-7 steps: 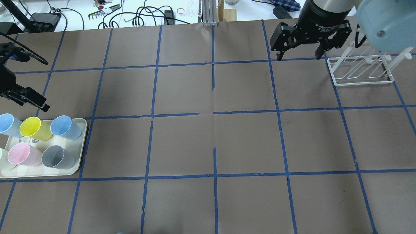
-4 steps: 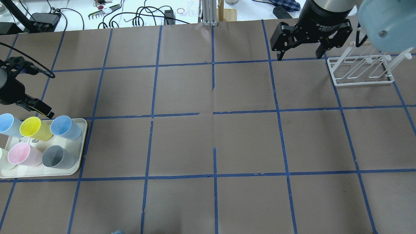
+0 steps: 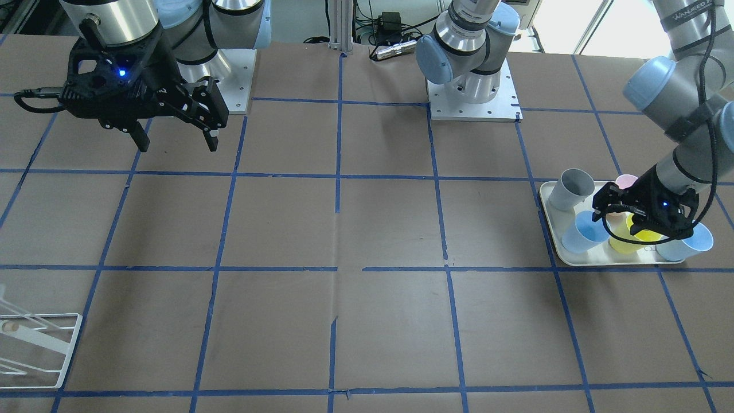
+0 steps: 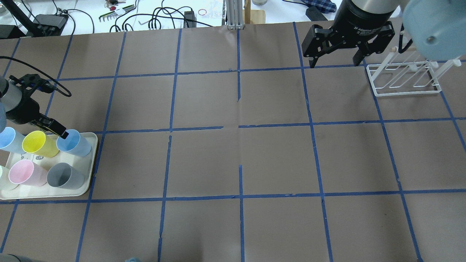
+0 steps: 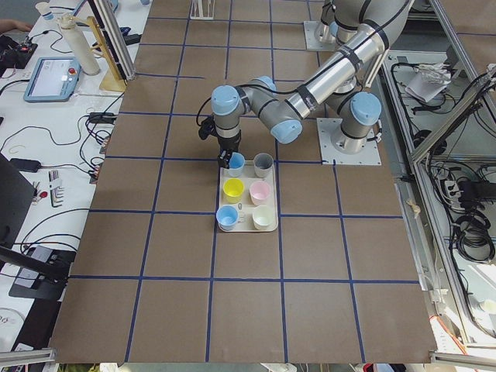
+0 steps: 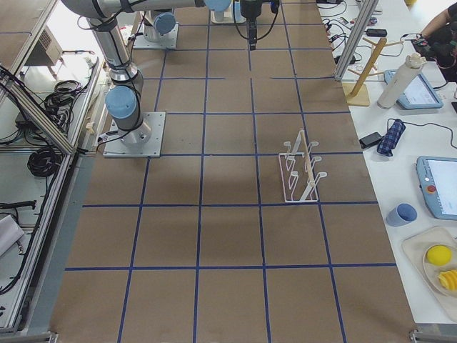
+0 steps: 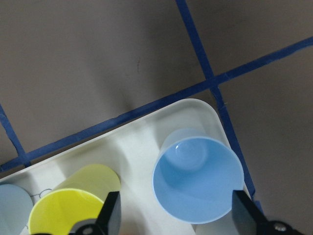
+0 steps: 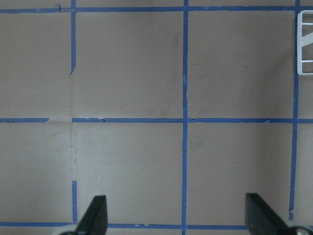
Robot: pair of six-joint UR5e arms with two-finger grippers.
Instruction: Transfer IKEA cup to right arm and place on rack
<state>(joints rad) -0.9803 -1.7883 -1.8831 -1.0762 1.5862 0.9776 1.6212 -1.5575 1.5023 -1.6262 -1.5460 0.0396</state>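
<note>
Your left gripper (image 7: 177,218) hangs with its fingers (image 7: 110,211) spread wide and holding nothing. The left arm (image 5: 325,74) stretches out from its base, wrist turned straight down over the corner of the cream tray (image 4: 47,193).

The IKEA cup (image 7: 198,182) stands upright, mouth up, in that tray corner. It sits below and between the two fingers, nearer one than the other; you cannot tell whether that finger touches the rim. A yellow cup (image 7: 73,205) stands just beside it.

Across the table, the right arm (image 3: 109,17) holds the right gripper (image 4: 335,63) above bare brown paper near the rack (image 4: 404,78). Its fingers are likewise wide apart and empty.
</note>
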